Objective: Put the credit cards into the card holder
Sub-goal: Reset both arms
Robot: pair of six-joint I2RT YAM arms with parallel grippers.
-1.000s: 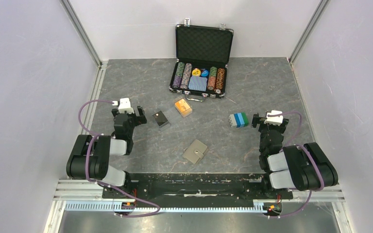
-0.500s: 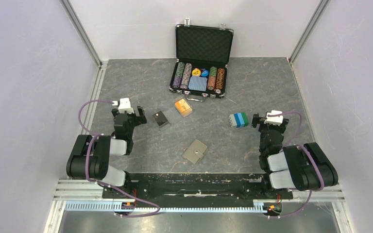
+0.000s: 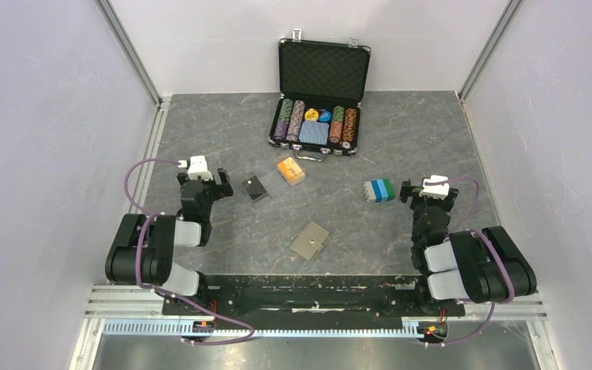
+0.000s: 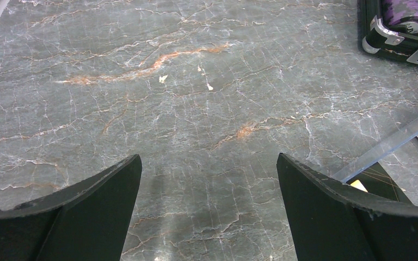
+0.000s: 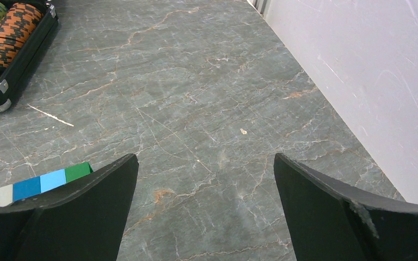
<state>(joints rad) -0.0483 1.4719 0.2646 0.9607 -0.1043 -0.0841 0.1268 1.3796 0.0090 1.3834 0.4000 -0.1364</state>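
Left tool [image 4: 208, 157] and right tool [image 5: 207, 156] gape empty — the orange credit cards [image 3: 290, 170] and black credit card [image 3: 255, 188], light, stiff, slick, probably want an edge pinch.

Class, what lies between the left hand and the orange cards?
The black card lies there, between the left hand and the orange cards; the top view shows it.

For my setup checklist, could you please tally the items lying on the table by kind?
Card sets: 2 (orange cards, black cards)
Card holder: 1
Poker chip case: 1
Coloured block: 1
Total: 5
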